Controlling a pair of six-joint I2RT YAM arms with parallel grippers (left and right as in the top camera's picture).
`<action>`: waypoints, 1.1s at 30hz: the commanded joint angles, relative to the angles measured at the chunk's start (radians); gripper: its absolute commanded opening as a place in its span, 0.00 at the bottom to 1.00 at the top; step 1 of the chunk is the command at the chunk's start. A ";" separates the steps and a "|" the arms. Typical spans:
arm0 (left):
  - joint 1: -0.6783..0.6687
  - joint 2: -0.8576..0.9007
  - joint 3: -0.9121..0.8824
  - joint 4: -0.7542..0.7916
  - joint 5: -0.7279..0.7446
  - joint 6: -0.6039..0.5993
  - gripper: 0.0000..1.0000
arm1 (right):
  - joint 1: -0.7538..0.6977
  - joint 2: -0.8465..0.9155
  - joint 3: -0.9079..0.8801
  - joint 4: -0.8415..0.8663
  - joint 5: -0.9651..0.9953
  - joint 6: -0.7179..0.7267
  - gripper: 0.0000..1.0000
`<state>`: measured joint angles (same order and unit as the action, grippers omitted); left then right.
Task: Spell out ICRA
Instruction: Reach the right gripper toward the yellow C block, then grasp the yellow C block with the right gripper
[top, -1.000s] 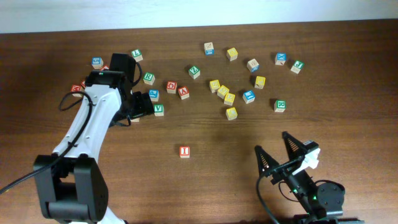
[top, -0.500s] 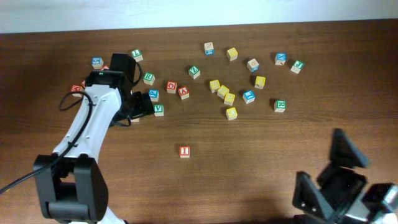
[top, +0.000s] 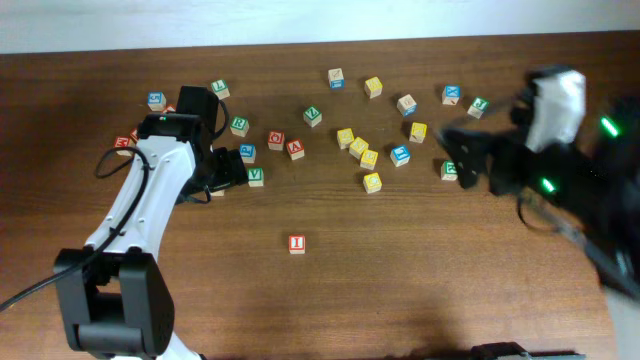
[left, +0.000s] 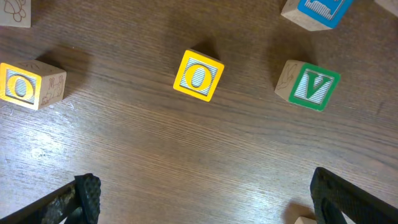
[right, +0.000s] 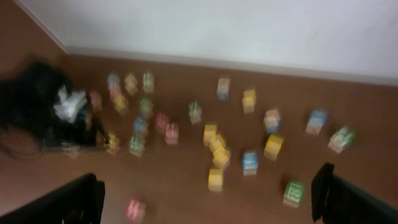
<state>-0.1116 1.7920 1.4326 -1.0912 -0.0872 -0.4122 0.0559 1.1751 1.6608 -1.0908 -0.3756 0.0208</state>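
A red block (top: 296, 243), standing apart from the rest in the overhead view, bore the letter I on its top face. In the left wrist view a yellow block (left: 198, 76) showed an O, a second yellow block (left: 25, 86) at the left edge showed another O, and a green block (left: 309, 85) carried a V. Some of the lettering elsewhere was too small or blurred to read.
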 joint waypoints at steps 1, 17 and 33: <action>0.003 0.011 0.005 0.001 -0.015 -0.010 0.99 | 0.055 0.261 0.064 -0.127 -0.005 -0.058 0.98; 0.003 0.011 0.005 0.001 -0.015 -0.010 0.99 | 0.368 0.961 0.061 -0.103 0.434 0.225 0.81; 0.003 0.011 0.005 0.001 -0.015 -0.010 0.99 | 0.369 0.965 -0.087 0.127 0.433 0.194 0.41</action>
<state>-0.1116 1.7920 1.4326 -1.0912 -0.0875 -0.4122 0.4263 2.1311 1.5799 -0.9642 0.0452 0.2131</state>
